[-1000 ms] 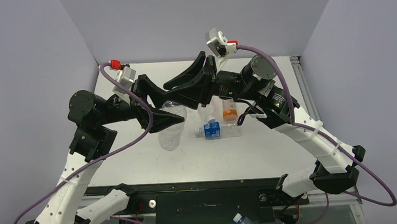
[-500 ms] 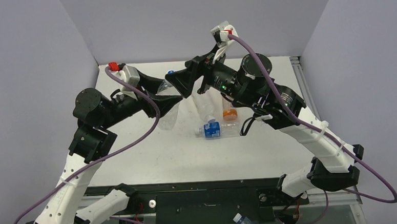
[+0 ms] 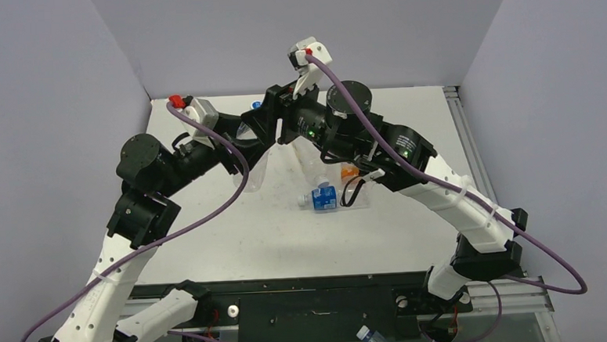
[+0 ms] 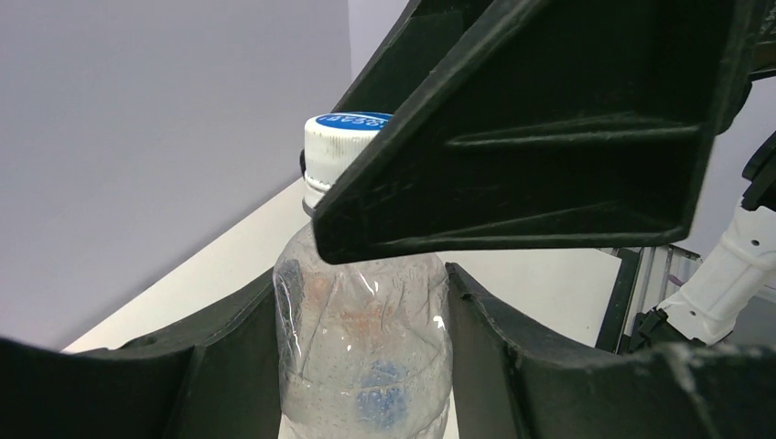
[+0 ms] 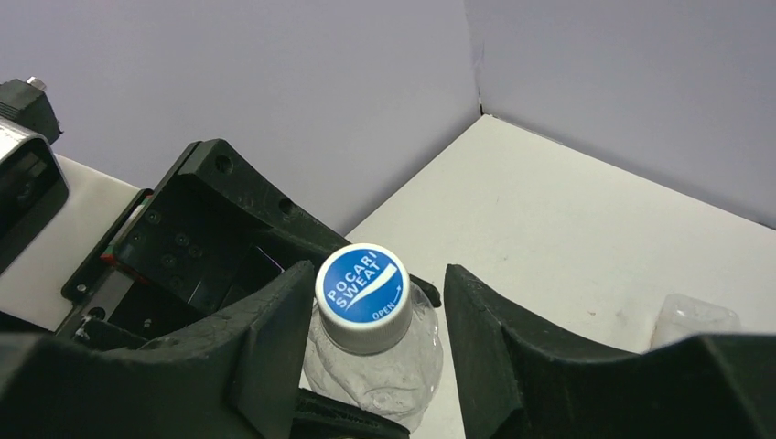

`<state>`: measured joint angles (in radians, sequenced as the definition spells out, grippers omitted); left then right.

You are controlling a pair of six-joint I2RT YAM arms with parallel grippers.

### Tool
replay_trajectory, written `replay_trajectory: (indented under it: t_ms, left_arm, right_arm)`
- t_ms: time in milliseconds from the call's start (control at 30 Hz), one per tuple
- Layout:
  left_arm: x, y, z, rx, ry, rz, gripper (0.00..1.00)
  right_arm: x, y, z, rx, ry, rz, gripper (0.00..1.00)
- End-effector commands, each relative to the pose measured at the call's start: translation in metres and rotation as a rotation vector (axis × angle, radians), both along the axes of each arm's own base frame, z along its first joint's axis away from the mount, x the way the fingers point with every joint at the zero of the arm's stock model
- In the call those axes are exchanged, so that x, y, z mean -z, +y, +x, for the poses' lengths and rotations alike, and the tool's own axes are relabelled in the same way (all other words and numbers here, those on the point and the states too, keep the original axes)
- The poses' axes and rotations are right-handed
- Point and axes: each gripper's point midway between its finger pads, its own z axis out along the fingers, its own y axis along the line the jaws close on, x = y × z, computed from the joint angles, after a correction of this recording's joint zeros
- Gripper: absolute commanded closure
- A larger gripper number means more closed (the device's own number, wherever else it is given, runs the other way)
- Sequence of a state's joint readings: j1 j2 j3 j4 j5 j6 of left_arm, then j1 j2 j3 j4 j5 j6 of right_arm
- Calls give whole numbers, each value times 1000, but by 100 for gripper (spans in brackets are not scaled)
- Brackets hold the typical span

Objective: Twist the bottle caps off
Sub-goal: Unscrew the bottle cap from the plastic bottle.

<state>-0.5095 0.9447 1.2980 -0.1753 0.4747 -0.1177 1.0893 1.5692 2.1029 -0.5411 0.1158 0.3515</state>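
Note:
A clear crumpled bottle (image 4: 361, 357) is held off the table, with my left gripper (image 4: 361, 311) shut on its body. Its bottle cap (image 5: 361, 294) is white and ridged with a blue "Pocari Sweat" top, and it sits on the neck. My right gripper (image 5: 377, 283) is open around this cap: one finger touches its side and the other stands apart with a gap. From above, the cap (image 3: 257, 105) peeks out beside the right gripper (image 3: 260, 117), near the back wall, and the left gripper (image 3: 250, 142) sits just below it.
A blue-labelled bottle (image 3: 329, 198) lies on the table's middle. An orange bottle (image 3: 350, 171) and a clear one (image 3: 316, 170) lie behind it, partly under the right arm. Another bottle (image 3: 372, 341) lies below the front rail. The back wall is close.
The left arm lifted the bottle off the table and carried it back. The right gripper followed, came off its shut state and now stands open around the cap.

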Motion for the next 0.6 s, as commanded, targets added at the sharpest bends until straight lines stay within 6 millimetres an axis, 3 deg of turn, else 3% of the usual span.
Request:
replay_trajectory:
  t_ms: [0,267,567]
  left_arm:
    - [-4,0,-3,1,-20,-13,100]
    - [2,-6,-9,42,4,-15,100]
    - [-4,-7,-11,50,-2,-35,100]
  right_arm:
    - [-27,-1,-4,-9,-31,68,53]
    - [-27,7,-3,-29,-34,79,60]
    - [-16,12,-2,-43,-17,66,70]
